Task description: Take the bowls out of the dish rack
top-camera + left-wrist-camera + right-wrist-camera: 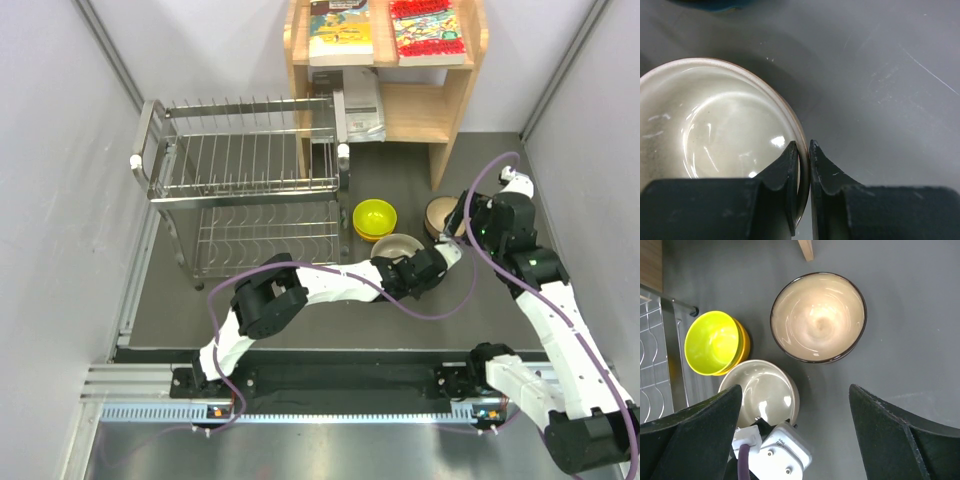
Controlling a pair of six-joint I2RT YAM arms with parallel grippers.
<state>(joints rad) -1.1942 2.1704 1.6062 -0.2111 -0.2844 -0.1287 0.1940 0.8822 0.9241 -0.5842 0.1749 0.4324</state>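
Your left end effector (804,162) pinches the cream bowl's (715,130) rim on the bench, right one (795,435) open; rack (245,195) looks emptied.

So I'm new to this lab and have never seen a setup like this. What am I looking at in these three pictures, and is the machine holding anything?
These are two robot arms bolted at the near edge of a dark table. The overhead picture looks down from behind them. The other two come from small cameras on each wrist, so the black shapes at the bottom are that arm's own jaws.

At the back left stands a steel wire dish rack, with no bowls visible in it. Beside it is a wooden bookshelf. Out on the table are a yellow-green bowl nested in an orange bowl, a cream bowl, and a brown-rimmed bowl with a pale inside.

The left gripper is shut on the cream bowl's rim. The right gripper hangs open above the bowls, holding nothing.
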